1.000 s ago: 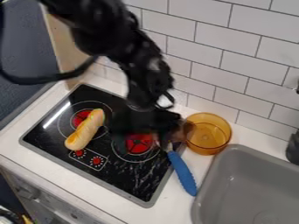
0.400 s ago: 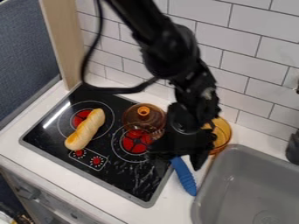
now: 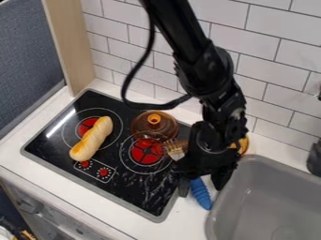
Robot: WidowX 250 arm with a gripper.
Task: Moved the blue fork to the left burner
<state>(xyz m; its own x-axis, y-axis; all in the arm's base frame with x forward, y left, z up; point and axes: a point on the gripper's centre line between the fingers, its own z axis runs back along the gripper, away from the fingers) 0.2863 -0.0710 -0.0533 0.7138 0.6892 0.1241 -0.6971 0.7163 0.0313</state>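
At the left of the camera view you see the bread roll (image 3: 92, 139) lying across part of the left burner (image 3: 86, 123), then the amber lid (image 3: 150, 130) at the back of the right burner (image 3: 146, 152). Next, the blue fork (image 3: 201, 193) lies with its tines near the right burner and its handle over the desk (image 3: 179, 222); your end effector (image 3: 202, 184) stands over it, set wide, fingertips on either side of the handle. Rightmost is the grey sink (image 3: 263, 201).

toy kitchen, stovetop (image 3: 135, 188), grey sink (image 3: 248, 187), tiled wall (image 3: 276, 61)
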